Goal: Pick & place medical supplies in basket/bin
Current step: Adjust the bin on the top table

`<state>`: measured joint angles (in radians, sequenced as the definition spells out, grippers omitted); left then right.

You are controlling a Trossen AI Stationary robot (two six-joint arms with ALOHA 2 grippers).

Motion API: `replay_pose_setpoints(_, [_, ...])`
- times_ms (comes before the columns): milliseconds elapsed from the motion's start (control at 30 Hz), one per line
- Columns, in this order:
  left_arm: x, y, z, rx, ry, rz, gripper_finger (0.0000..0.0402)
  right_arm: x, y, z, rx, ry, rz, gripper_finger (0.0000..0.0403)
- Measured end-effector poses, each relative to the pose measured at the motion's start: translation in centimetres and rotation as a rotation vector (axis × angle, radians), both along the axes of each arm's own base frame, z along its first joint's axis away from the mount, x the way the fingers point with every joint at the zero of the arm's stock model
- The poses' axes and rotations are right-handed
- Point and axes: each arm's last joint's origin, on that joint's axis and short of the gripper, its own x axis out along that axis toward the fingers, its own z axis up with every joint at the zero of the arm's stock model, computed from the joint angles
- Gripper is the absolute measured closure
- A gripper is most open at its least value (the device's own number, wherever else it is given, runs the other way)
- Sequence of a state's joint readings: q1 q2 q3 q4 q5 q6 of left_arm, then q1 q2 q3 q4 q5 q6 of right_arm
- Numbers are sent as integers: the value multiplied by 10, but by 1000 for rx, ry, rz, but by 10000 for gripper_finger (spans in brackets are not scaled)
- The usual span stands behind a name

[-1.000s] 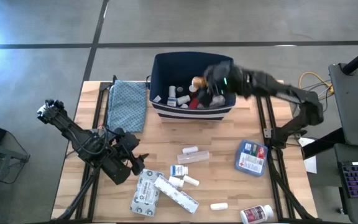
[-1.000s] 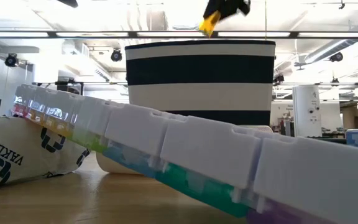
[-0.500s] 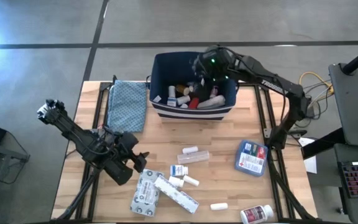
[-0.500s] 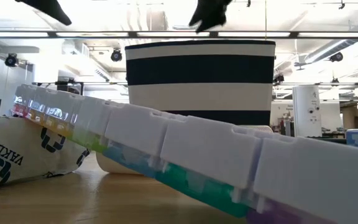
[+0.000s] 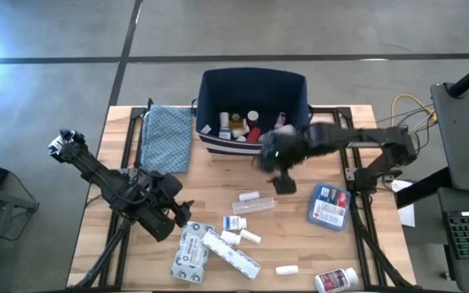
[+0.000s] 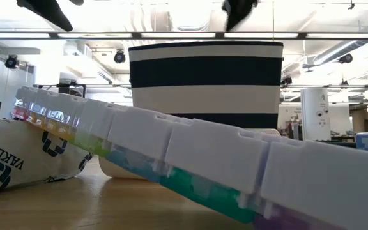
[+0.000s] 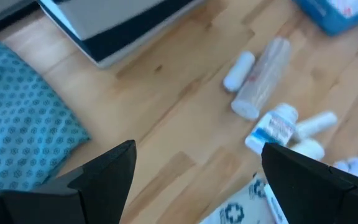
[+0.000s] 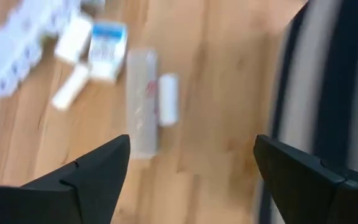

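We see a large rectangular navy-blue fabric bin [image 5: 253,85] with white stripes near its base; in the low view its wall [image 6: 206,76] shows broad dark and white bands. Beside it lies a folded teal cloth [image 5: 167,137] with a small dotted pattern. The wooden table [image 5: 210,191] is light brown. On it we see a flat blue packet [image 5: 329,205] with white and red print, and a white pill bottle [image 5: 337,281] with a red label.
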<state>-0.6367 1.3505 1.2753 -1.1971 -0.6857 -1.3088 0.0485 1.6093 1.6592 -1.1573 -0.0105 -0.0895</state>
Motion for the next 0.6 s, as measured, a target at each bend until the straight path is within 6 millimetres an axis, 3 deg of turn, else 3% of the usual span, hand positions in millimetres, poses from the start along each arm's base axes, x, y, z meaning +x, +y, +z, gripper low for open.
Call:
replay_pose_setpoints(300, [-1, 3, 0, -12, 55, -54, 78, -2, 50, -97, 50, 111, 46, 82])
replay_pose_setpoints(600, [-8, 7, 4, -35, 95, -91, 78, 1, 70, -157, 66, 97, 69, 67])
